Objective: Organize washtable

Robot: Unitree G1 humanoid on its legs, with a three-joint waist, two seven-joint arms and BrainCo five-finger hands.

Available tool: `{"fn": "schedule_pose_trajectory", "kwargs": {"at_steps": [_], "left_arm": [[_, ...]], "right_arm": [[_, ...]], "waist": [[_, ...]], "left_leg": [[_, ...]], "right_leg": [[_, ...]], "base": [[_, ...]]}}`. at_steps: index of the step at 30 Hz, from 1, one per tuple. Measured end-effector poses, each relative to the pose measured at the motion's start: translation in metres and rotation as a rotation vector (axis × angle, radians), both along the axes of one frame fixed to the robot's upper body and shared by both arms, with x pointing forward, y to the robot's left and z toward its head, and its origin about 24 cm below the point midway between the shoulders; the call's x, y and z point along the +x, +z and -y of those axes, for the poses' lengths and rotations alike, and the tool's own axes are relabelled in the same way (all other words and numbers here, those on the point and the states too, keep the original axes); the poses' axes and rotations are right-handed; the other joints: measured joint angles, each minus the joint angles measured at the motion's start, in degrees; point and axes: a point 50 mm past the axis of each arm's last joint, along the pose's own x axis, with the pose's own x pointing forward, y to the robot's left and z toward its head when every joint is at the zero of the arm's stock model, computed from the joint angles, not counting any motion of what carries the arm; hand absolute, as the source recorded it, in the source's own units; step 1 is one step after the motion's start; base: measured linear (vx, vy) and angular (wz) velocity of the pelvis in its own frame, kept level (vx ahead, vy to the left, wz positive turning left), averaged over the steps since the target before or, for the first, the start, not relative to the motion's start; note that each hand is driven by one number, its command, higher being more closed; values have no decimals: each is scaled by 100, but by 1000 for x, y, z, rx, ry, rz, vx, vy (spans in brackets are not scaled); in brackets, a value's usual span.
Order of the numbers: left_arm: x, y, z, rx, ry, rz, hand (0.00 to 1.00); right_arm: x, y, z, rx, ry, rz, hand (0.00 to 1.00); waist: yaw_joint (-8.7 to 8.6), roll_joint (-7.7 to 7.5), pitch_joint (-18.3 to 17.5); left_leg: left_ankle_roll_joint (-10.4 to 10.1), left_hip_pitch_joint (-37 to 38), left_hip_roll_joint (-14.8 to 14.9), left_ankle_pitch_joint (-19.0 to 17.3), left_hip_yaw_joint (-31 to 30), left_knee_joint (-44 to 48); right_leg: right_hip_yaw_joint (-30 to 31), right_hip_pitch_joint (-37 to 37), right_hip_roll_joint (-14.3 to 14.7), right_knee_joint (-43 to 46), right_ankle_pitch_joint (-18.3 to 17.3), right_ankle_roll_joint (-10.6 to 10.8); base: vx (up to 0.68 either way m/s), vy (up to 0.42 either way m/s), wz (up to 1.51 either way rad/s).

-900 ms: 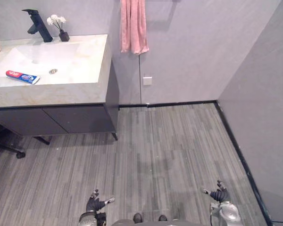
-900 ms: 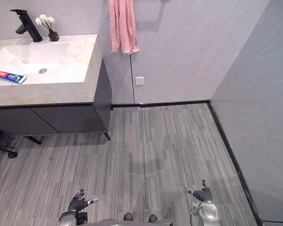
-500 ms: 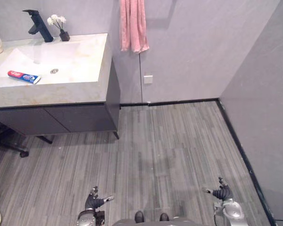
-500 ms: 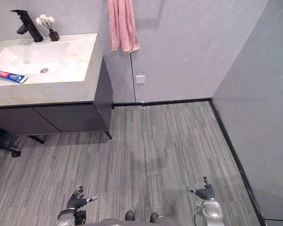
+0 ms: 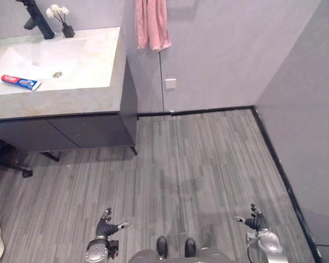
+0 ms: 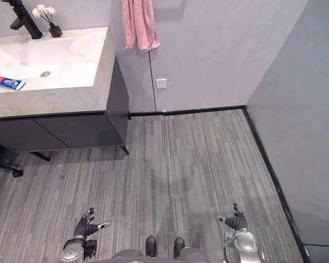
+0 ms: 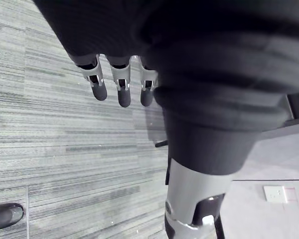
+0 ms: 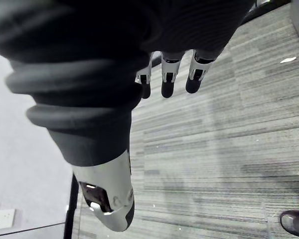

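A washtable (image 5: 71, 102) stands at the far left of the scene, against a grey wall. It has a pale stone top over a dark cabinet (image 5: 71, 131). Its white sink basin (image 5: 77, 57) holds a red, white and blue toothpaste tube (image 5: 21, 83), lying flat near the basin's near edge, just left of the round drain (image 5: 57, 74). At the far edge of the top stands a black faucet (image 5: 36, 16), and just right of it a small dark vase of white flowers (image 5: 66, 26).

A pink towel (image 5: 151, 24) hangs on the wall to the right of the washtable. Below it sits a white wall plate (image 5: 170, 83). Under the left end of the cabinet a black wheeled chair base (image 5: 11, 164) shows.

Grey striped plank flooring (image 5: 203, 153) covers the space between the washtable and the robot.

Both hands hang low at the near edge, well apart from the washtable and from each other. The left hand (image 5: 105, 228) is near left, the right hand (image 5: 255, 222) near right. Each is released — fingers loosely spread, thumb out, holding nothing. From the wrists, the left hand's fingers (image 7: 121, 92) and the right hand's fingers (image 8: 168, 82) extend fairly straight over bare floor, touching nothing.
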Motion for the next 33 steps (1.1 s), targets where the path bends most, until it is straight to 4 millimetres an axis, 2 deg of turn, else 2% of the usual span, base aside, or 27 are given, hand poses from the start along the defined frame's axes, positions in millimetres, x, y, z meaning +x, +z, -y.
{"fn": "schedule_pose_trajectory", "kwargs": {"at_steps": [1,3,4,5,6,8,9,10,11,12,13,14,15,16,17,18,19,20,21,22,24,26,29,30,31,32,33], "left_arm": [[4,3,0,-1,3,23,0],[7,6,1,0,0,40,0],[9,7,1,1,-2,49,0],[13,11,1,11,-14,68,0],[15,12,1,15,-17,74,0],[24,16,2,26,-34,96,0],[26,17,2,26,-37,101,0],[31,19,3,26,-40,115,0],[36,21,5,24,-42,127,0],[44,25,8,21,-50,150,0],[49,27,9,24,-55,163,0],[51,29,8,33,-54,172,0],[50,29,7,37,-55,169,0],[51,27,12,21,-51,164,0],[51,27,12,20,-54,167,0],[53,27,15,13,-59,171,0],[53,26,19,-2,-60,171,0],[52,25,22,-10,-60,167,0],[48,23,24,-22,-60,162,0],[47,23,24,-29,-66,158,0],[47,24,25,-36,-64,167,0],[49,27,25,-40,-59,186,0],[48,27,25,-42,-55,185,0],[48,27,27,-46,-52,184,0],[46,26,28,-48,-50,180,0],[45,24,23,-32,-32,169,0],[47,26,22,-29,-24,174,0]], "right_arm": [[3,1,-1,5,-2,9,0],[7,2,-3,14,-4,20,0],[8,2,-5,18,-2,22,0],[8,3,-9,24,6,32,0],[8,3,-10,24,8,37,0],[12,8,-12,18,25,61,0],[15,9,-12,15,29,69,0],[19,12,-11,8,40,80,0],[24,15,-9,-2,48,90,0],[27,19,-5,-17,53,102,0],[27,20,-3,-23,52,106,0],[25,21,-2,-29,43,111,0],[19,19,-1,-31,38,101,0],[20,20,2,-39,33,97,0],[24,21,0,-35,32,111,0],[31,26,-2,-28,34,140,0],[34,28,-4,-25,43,157,0],[34,27,-6,-22,50,153,0],[33,25,-12,-13,72,147,0],[34,24,-20,4,85,151,0],[37,24,-26,24,84,170,0],[41,26,-27,27,85,178,0],[39,23,-24,32,59,163,0],[36,21,-20,33,36,152,0],[34,21,-15,17,24,150,0],[32,17,-19,27,15,131,0],[33,18,-20,28,19,134,0]], "waist": [[8,7,0],[8,30,10],[4,41,18],[-25,30,31],[-34,18,41],[-50,-6,147],[-49,10,179],[-100,53,236],[-163,170,295],[-195,307,377],[-200,311,380],[-202,204,360],[-249,47,329],[-291,200,338],[-317,186,319],[-355,154,298],[-355,161,331],[-354,156,341],[-296,143,376],[-229,99,403],[-57,10,446],[27,-41,487],[140,-148,565],[167,-154,566],[165,39,470],[185,-107,439],[144,-134,414]], "left_leg": [[28,-93,8,-170,62,194],[95,-159,7,-435,150,476],[134,-158,8,-552,184,564],[188,-8,-32,-667,158,672],[218,60,-53,-693,135,687],[311,441,-105,-916,50,677],[317,546,-102,-962,-10,660],[323,806,-37,-969,-129,475],[322,969,99,-968,-193,335],[315,1115,279,-965,-298,264],[238,1147,319,-947,-337,272],[-35,1230,304,-961,-393,292],[-295,1465,279,-1115,-476,347],[-430,1491,457,-1136,-501,485],[-617,1384,511,-1024,-485,659],[-873,1164,493,-711,-477,1112],[-724,833,505,-237,-477,1962],[-686,659,527,120,-467,2512],[-677,273,733,327,-425,3731],[-397,-109,973,135,-197,4805],[-153,-681,1203,-91,159,5554],[-131,-1352,1213,-308,346,5463],[-199,-2027,853,-461,529,3871],[-376,-2059,621,-293,461,2661],[-360,-2040,551,342,346,1392],[-6,-2052,405,649,333,1583],[68,-2054,324,517,329,1620]], "right_leg": [[56,-163,-14,310,-185,41],[48,-517,-98,1139,-503,287],[22,-778,-136,1783,-627,438],[-30,-1179,-251,2899,-732,546],[-86,-1369,-313,3321,-764,594],[-301,-1693,-517,4217,-1066,464],[-396,-1766,-541,4271,-1156,412],[-579,-1944,-569,4165,-1272,236],[-730,-2122,-500,3934,-1290,175],[-829,-2408,-364,3491,-1200,123],[-852,-2552,-321,3146,-1024,134],[-790,-2626,-316,2329,-386,64],[-742,-2606,-424,2029,658,-277],[-953,-2614,-356,2333,436,-373],[-980,-2599,-364,2379,287,-406],[-1012,-2506,-380,2352,92,-414],[-1042,-2176,-361,2159,-62,-421],[-1043,-1921,-332,1985,-106,-427],[-1033,-1314,-236,1568,-128,-446],[-991,-706,-138,1206,-154,-487],[-805,-54,-92,776,-199,-513],[-687,376,-151,429,-283,-431],[-549,930,-444,224,-513,-178],[-531,1097,-538,189,-605,-52],[-439,1219,-473,160,-765,86],[-309,1295,-632,274,-987,221],[-291,1224,-715,423,-984,220]], "base": [[198,67,-30],[150,60,-29],[210,85,-16],[267,82,-4],[385,75,13],[390,30,10],[317,8,16],[357,-19,28],[551,-71,42],[470,-68,42],[489,-94,51],[588,-144,62],[713,-162,56],[609,-150,43],[581,-170,24],[689,-234,27],[692,-240,23],[457,-148,16],[547,-142,8],[532,-125,-5],[526,-84,-29],[429,1,-28],[447,107,-29],[600,227,-33],[606,249,-41],[620,268,-19],[401,179,-4]]}}
